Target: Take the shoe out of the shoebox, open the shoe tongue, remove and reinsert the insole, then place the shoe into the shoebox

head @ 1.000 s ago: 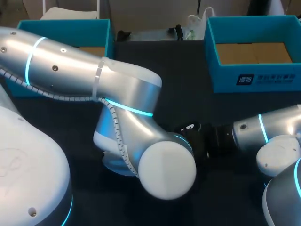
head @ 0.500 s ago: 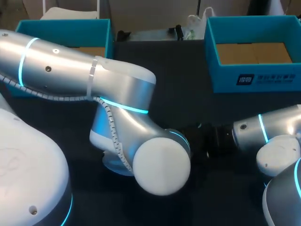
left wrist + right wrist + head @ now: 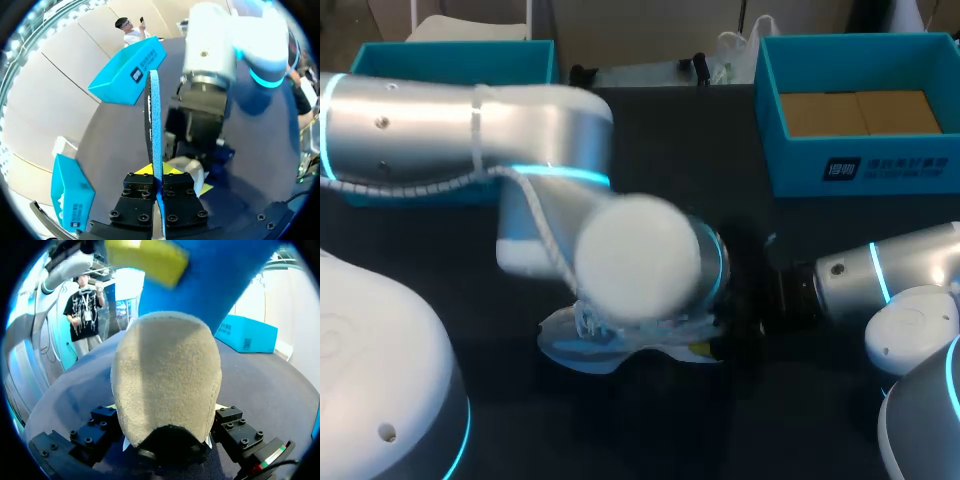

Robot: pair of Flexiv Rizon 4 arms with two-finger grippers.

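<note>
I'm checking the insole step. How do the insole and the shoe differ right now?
The insole is thin and blue, pinched edge-on in the left gripper; the shoe is bulky, beige and fuzzy, filling the right gripper. The insole is outside the shoe, close beyond it in the right wrist view. Both are held between two fingers.

Head camera looks down from behind; both wrist cameras sit close, facing the shared shoe [image 3: 165, 380].
</note>
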